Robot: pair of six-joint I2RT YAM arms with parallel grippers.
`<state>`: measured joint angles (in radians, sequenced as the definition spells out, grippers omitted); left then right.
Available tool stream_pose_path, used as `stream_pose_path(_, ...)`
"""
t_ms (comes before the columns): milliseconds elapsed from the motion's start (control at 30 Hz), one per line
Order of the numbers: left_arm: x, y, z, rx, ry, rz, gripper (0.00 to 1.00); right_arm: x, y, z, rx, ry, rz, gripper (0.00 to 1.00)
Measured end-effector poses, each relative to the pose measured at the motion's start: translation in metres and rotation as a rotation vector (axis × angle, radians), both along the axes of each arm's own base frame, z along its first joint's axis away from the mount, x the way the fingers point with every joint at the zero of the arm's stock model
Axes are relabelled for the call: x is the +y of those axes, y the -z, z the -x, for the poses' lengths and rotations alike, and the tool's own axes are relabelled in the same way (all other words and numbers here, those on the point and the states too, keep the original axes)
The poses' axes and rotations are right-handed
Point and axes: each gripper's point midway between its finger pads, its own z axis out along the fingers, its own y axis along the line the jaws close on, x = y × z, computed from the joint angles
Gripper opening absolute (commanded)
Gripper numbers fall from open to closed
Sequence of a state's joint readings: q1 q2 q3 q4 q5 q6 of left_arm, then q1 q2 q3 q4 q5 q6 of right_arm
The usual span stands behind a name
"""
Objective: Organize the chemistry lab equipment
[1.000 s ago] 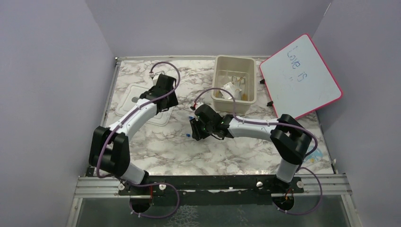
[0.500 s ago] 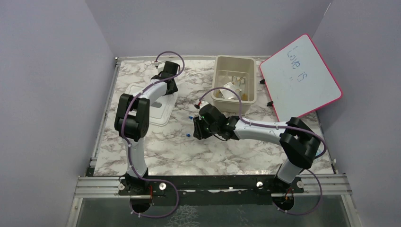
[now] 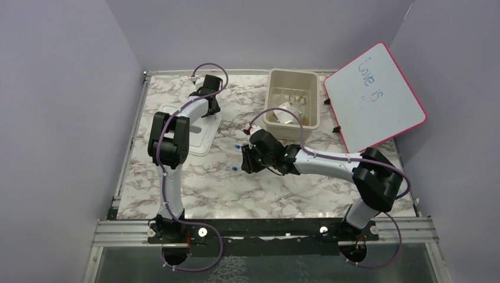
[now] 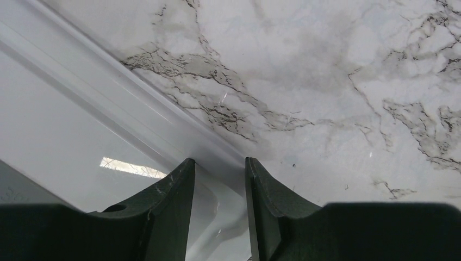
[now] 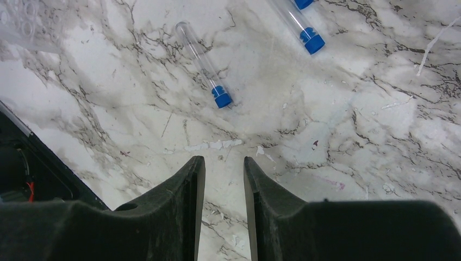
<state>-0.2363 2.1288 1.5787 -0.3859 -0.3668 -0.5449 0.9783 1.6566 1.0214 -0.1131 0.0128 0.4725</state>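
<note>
Right wrist view puts the trouble plainly before us: the right gripper (image 5: 223, 159) hangs low over bare table (image 5: 348, 141), its fingers only narrowly parted with nothing between them, and we judge that gap scarcely wider than the tube (image 5: 201, 62) it must take. That tube lies just beyond the fingertips, its blue cap (image 5: 222, 99) nearest them and its body slanting away instead of lining up with the gap. If we come down from here, we close on marble. If we push forward without spreading first, a finger may strike the cap and roll the round tube off, perhaps into the second tube (image 5: 300, 26) lying near it. Seen from above, both tubes lie near the tub (image 3: 295, 72), off its near left corner, and the gripper sits on that same side. The left gripper (image 4: 219, 160), also narrowly parted, stands over the lid (image 4: 81, 125), farther left of the tub.
</note>
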Motion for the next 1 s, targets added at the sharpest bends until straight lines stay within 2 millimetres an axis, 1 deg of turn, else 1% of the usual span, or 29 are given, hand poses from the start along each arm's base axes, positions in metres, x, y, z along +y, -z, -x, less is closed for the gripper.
stream_pose_path(167, -0.007, -0.001, -0.002, 0.0, 0.059, 0.013, 0.33, 0.0, 0.0, 0.0, 0.001, 0.001, -0.001, 0.36)
stream_pose_path(267, -0.014, -0.002, -0.006, -0.009, 0.126, 0.028, 0.33, 0.0, 0.0, 0.0, 0.002, 0.002, 0.0, 0.37)
stream_pose_path(300, -0.016, -0.003, -0.007, -0.01, 0.144, 0.03, 0.35, 0.0, 0.001, 0.0, 0.004, 0.0, 0.001, 0.37)
stream_pose_path(400, -0.022, -0.002, -0.008, -0.012, 0.194, 0.036, 0.44, 0.002, 0.01, 0.002, 0.021, -0.014, 0.015, 0.39)
stream_pose_path(467, -0.024, -0.002, -0.007, -0.013, 0.209, 0.042, 0.51, 0.004, 0.021, 0.001, 0.034, -0.026, 0.041, 0.42)
stream_pose_path(567, -0.026, -0.002, -0.002, -0.006, 0.217, 0.051, 0.59, 0.009, 0.035, -0.003, 0.041, -0.045, 0.083, 0.46)
stream_pose_path(633, -0.024, -0.008, 0.006, 0.005, 0.218, 0.053, 0.64, 0.01, 0.042, -0.003, 0.041, -0.064, 0.108, 0.47)
stream_pose_path(700, -0.023, -0.018, 0.015, 0.009, 0.218, 0.052, 0.68, 0.013, 0.046, -0.004, 0.037, -0.082, 0.127, 0.49)
stream_pose_path(767, -0.019, -0.033, 0.025, 0.01, 0.215, 0.052, 0.73, 0.018, 0.047, -0.005, 0.027, -0.099, 0.133, 0.5)
stream_pose_path(833, -0.013, -0.057, 0.039, -0.001, 0.207, 0.053, 0.75, 0.023, 0.048, -0.006, 0.015, -0.117, 0.137, 0.5)
stream_pose_path(900, -0.003, -0.088, 0.053, -0.037, 0.195, 0.058, 0.77, 0.03, 0.05, -0.007, 0.006, -0.135, 0.143, 0.5)
stream_pose_path(933, 0.001, -0.098, 0.059, -0.05, 0.19, 0.059, 0.78, 0.034, 0.052, -0.008, 0.001, -0.143, 0.147, 0.5)
stream_pose_path(1000, 0.013, -0.126, 0.077, -0.094, 0.177, 0.062, 0.78, 0.04, 0.055, -0.01, -0.013, -0.157, 0.159, 0.49)
